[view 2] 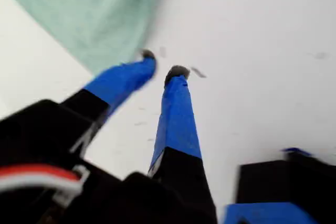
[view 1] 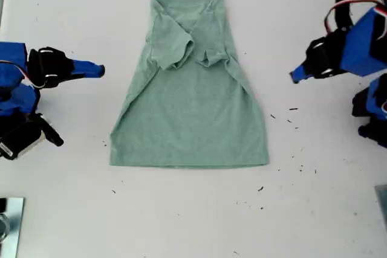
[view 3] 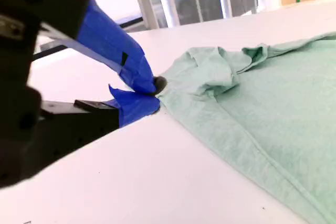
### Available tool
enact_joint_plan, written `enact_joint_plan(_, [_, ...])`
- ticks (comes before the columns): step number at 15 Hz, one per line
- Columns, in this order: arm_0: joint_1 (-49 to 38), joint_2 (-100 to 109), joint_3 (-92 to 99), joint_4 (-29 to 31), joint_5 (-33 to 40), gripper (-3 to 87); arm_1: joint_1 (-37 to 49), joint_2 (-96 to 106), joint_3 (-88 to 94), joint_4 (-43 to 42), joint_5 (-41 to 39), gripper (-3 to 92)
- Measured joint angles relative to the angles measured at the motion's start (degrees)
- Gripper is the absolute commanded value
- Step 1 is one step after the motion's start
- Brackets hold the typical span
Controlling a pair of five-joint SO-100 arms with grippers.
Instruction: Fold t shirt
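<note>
White tabletop (view 1: 314, 222), lightly speckled with dark crumbs, ran under everything you had to work with. You saw the t shirt (view 1: 193, 119) lying flat mid-table, its long axis running from the collar at the exterior view's top to the hem at its bottom, both sleeves folded inward. My second gripper (view 3: 153, 94), jaws nearly closed and holding nothing, sat just beside one side edge; my first gripper (view 2: 160, 70), slightly parted and empty, hovered off a hem corner, about as near.
</note>
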Motion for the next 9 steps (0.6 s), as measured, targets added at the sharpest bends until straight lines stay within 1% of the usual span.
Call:
enact_joint_plan(2, [0.0, 0.0, 0.0, 0.0, 0.2, -0.3, -9.5, -13.5, -14.7, 2.3, 5.4, 38.3])
enact_joint_plan(4, [0.0, 0.0, 0.0, 0.0, 0.2, -0.3, -14.6, -21.2, -20.8, 3.0, 9.4, 38.1])
enact_joint_plan(6, [0.0, 0.2, 0.0, 0.0, 0.2, -0.3, -16.9, -22.2, -21.2, 3.6, 10.4, 38.0])
enact_joint_plan(9, [0.0, 0.2, 0.0, 0.0, 0.2, -0.3, -16.6, -22.3, -20.7, 3.6, 10.5, 38.5])
